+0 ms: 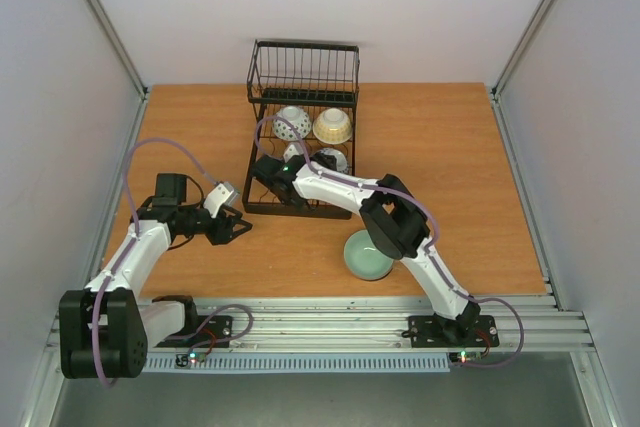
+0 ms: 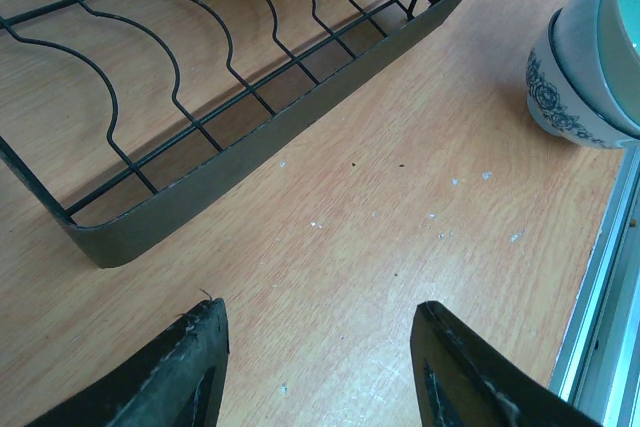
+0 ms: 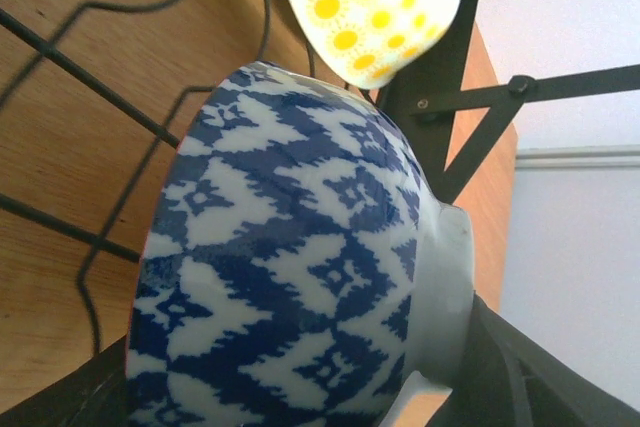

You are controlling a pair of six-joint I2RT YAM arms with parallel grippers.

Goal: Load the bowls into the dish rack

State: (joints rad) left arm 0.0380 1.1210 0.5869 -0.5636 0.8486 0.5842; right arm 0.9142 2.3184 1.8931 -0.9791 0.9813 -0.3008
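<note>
The black wire dish rack (image 1: 258,205) stands at the middle back and holds a blue-and-white bowl (image 1: 292,123), a cream-yellow bowl (image 1: 332,126) and a third bowl (image 1: 331,159). My right gripper (image 1: 272,175) reaches into the rack's near right part. In the right wrist view it (image 3: 300,392) is shut on a blue-and-white patterned bowl (image 3: 290,277) held on its side, just below a yellow-dotted bowl (image 3: 370,7). A celadon green bowl (image 1: 366,257) sits on the table, nested in a blue-flowered bowl (image 2: 555,97). My left gripper (image 1: 236,228) is open and empty left of the rack (image 2: 200,97), low over the table.
The taller basket section (image 1: 303,69) rises at the rack's far end. My right arm (image 1: 400,227) stretches diagonally over the green bowl. A metal rail (image 1: 330,322) runs along the table's near edge, and white walls close in both sides.
</note>
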